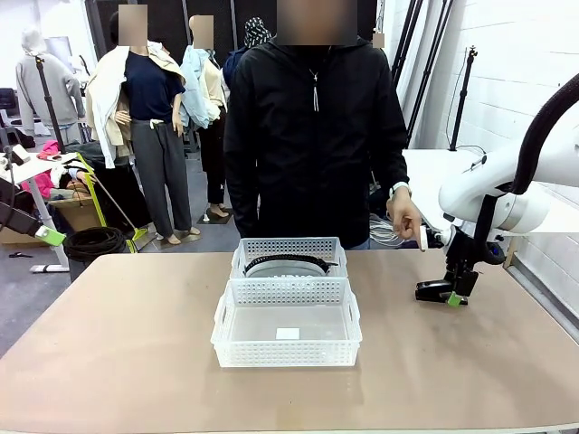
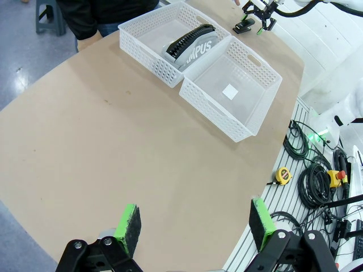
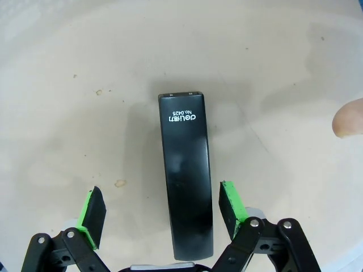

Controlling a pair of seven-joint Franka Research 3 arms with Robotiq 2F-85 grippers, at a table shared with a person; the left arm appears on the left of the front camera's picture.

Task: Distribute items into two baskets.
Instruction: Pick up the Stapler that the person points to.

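Two white perforated baskets stand end to end in the middle of the table. The far basket (image 1: 331, 249) holds the grey fabric piece (image 2: 195, 51) with white lettering and black edging. The near basket (image 1: 237, 346) holds just a small white label. The black stapler (image 3: 187, 170) lies flat on the table at the right (image 1: 432, 290). My right gripper (image 3: 161, 212) hangs open directly over it, one green pad on each side and clear of it. My left gripper (image 2: 195, 224) is open high above the table's left part, with nothing between its fingers.
A person in a black jacket (image 1: 312, 136) stands at the far edge, one hand (image 1: 407, 220) hanging just behind the stapler; a fingertip (image 3: 348, 117) shows at the right wrist view's edge. Cables (image 2: 315, 181) and a yellow tape measure (image 2: 279, 175) lie off the table's side.
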